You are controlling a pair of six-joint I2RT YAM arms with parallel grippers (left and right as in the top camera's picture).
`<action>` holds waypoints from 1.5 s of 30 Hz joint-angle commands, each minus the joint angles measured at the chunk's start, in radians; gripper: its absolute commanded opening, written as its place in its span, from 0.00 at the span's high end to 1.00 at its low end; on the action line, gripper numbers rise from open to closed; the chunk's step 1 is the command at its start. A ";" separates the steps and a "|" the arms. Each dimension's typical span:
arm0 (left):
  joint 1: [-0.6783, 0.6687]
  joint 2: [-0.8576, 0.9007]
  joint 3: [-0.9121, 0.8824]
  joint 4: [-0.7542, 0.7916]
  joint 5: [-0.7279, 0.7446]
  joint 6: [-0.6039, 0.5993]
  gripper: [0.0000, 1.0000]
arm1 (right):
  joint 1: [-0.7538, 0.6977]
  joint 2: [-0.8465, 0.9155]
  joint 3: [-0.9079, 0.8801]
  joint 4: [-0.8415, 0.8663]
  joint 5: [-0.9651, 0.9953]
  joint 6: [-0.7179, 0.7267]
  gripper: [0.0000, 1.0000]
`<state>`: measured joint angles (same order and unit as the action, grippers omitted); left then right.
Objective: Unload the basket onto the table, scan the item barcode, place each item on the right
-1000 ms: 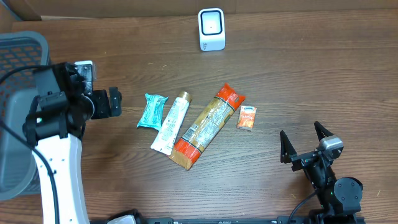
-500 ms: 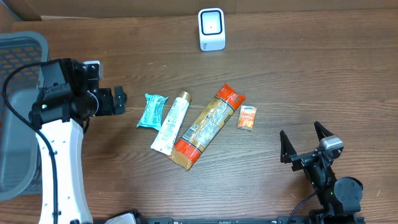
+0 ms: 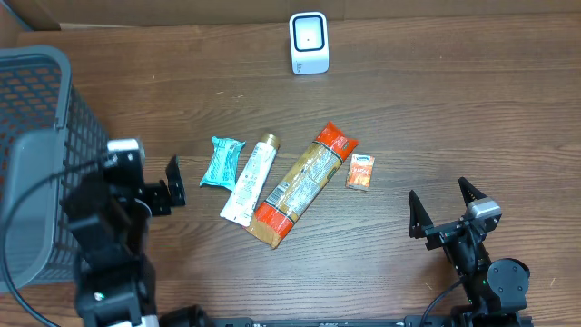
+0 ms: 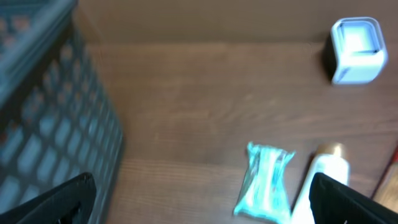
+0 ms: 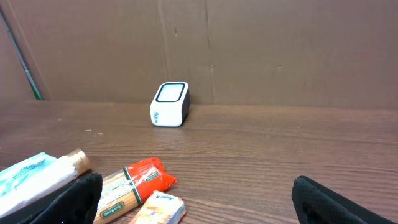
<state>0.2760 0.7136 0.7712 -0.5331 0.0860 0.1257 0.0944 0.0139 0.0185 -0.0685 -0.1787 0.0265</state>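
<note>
Right now I see both grippers spread wide, holding nothing. The left gripper (image 3: 172, 185) sits well to the near left of the white cube-shaped barcode scanner (image 3: 309, 42), and the right gripper (image 3: 443, 207) is well to its near right. Nearer me than the scanner, on the brown wooden worktop (image 3: 454, 109), lie a teal crinkled snack packet (image 3: 222, 162), a white tube with a gold cap (image 3: 250, 180), a long orange-and-tan packet (image 3: 305, 184) and a small orange sachet (image 3: 360, 172). A grey mesh basket (image 3: 36, 136) stands far left of the scanner.

Blurred basket (image 4: 50, 124) (teal packet (image 4: 267, 183) too)
</note>
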 commanded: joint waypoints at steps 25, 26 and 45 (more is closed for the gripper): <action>0.006 0.028 -0.228 0.216 0.034 0.062 0.00 | 0.008 -0.010 -0.011 0.005 0.006 0.004 0.00; 0.006 0.028 -0.228 0.216 0.029 0.062 0.00 | 0.008 -0.010 -0.011 0.005 0.006 0.004 0.00; 0.006 0.031 -0.228 0.056 0.030 0.062 0.00 | 0.008 -0.010 -0.011 0.005 0.006 0.004 0.00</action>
<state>0.2768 0.7425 0.5480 -0.4545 0.1020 0.1684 0.0944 0.0139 0.0185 -0.0685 -0.1787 0.0265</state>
